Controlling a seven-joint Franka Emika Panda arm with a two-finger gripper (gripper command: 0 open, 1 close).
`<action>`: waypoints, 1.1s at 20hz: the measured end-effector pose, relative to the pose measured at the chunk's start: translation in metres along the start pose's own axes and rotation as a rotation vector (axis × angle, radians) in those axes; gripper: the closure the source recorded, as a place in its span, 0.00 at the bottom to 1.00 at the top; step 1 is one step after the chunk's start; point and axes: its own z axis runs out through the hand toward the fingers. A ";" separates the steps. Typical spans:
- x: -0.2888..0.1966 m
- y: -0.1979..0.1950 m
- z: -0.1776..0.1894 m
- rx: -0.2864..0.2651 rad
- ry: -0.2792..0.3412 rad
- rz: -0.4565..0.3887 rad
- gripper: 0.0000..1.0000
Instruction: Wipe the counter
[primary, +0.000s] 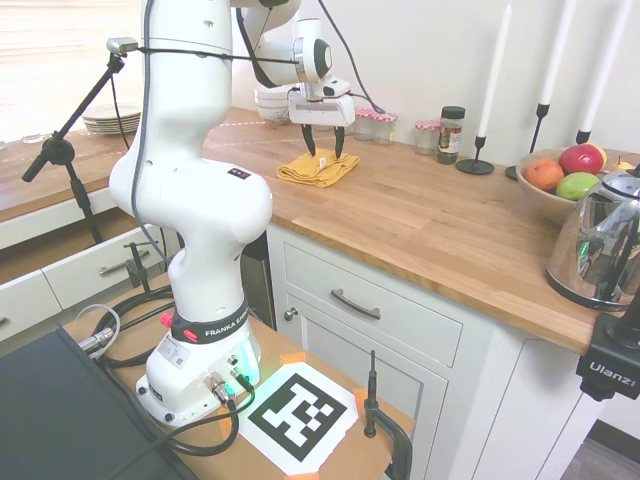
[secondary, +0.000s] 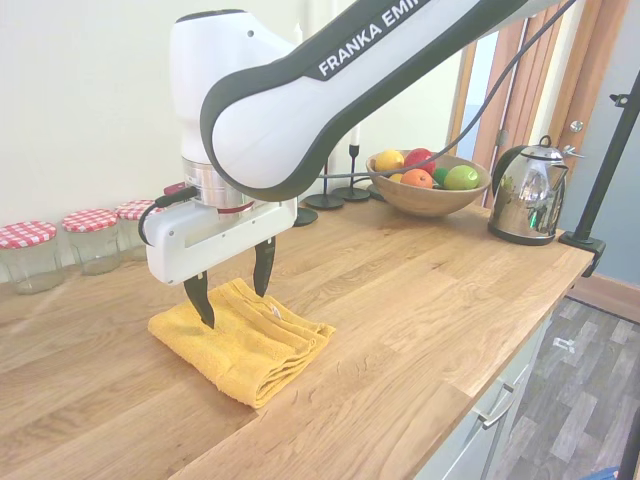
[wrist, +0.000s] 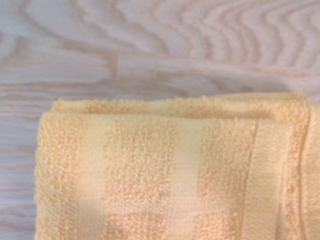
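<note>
We count one folded yellow towel (secondary: 245, 350) on the one long wooden counter (secondary: 420, 290). Four jars with red checked lids (secondary: 92, 240) stand by the wall, and one dark-lidded spice jar (primary: 451, 134). There are three black candlesticks with white candles (primary: 476, 150), one wooden fruit bowl (secondary: 425, 197), one shiny kettle (secondary: 526, 190), and one stack of plates (primary: 112, 119).
</note>
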 end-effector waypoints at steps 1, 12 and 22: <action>0.000 0.000 0.002 -0.002 -0.001 0.000 1.00; 0.005 0.003 0.003 -0.006 -0.001 0.011 1.00; 0.011 0.005 0.003 -0.009 -0.005 0.029 1.00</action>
